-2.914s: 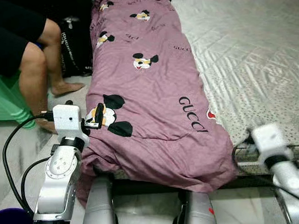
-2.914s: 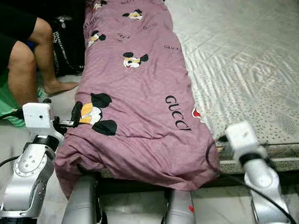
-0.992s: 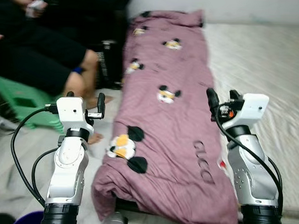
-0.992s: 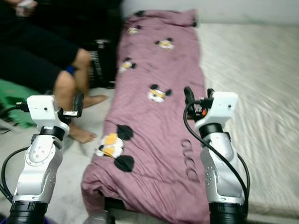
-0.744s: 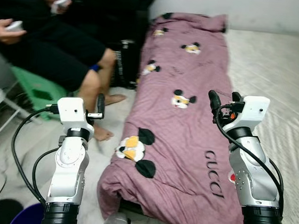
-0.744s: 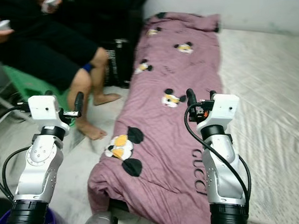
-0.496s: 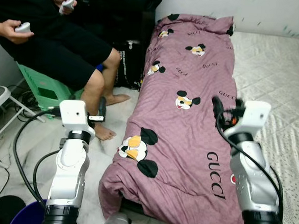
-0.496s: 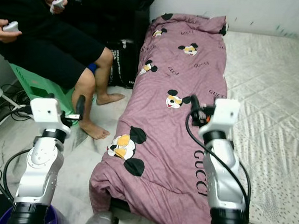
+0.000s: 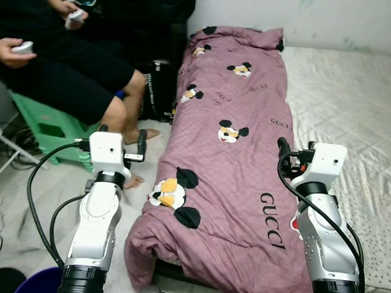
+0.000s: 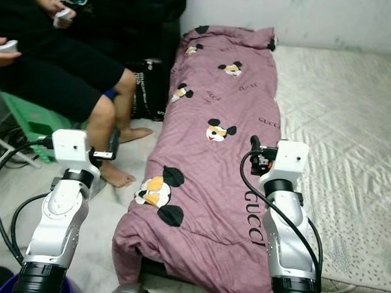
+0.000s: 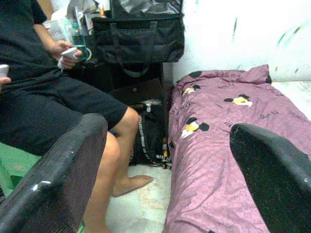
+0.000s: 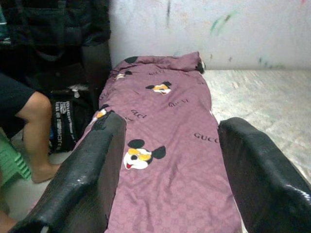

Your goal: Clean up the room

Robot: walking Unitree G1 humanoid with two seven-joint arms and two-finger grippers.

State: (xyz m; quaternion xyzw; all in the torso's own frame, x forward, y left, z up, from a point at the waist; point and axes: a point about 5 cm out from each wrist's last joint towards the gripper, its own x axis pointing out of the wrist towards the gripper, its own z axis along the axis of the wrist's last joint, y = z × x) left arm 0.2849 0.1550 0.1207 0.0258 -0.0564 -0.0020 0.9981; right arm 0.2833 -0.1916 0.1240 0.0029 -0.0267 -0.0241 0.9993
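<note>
A purple blanket [image 9: 227, 154] printed with cartoon mice lies folded in a long strip along the left edge of the white quilted mattress [image 9: 353, 95]. Its near end hangs over the foot of the bed. My left gripper [image 9: 123, 138] is raised beside the bed over the floor, open with nothing between its fingers [image 11: 63, 170]. My right gripper [image 9: 296, 149] is raised above the blanket's right edge, also open. In the right wrist view the blanket [image 12: 165, 145] stretches ahead between the fingers [image 12: 92, 165].
A person [image 9: 63, 63] sits on a green stool [image 9: 44, 124] at the left, holding controllers, with a bare foot [image 9: 132, 181] on the floor near my left arm. A black bag [image 9: 158, 86] stands against the bed. A purple bucket [image 9: 40, 287] is at my lower left.
Both arms have lifted away from the blanket's near end to chest height. The camera has risen and pulled back, so the whole blanket and the seated person are now in view.
</note>
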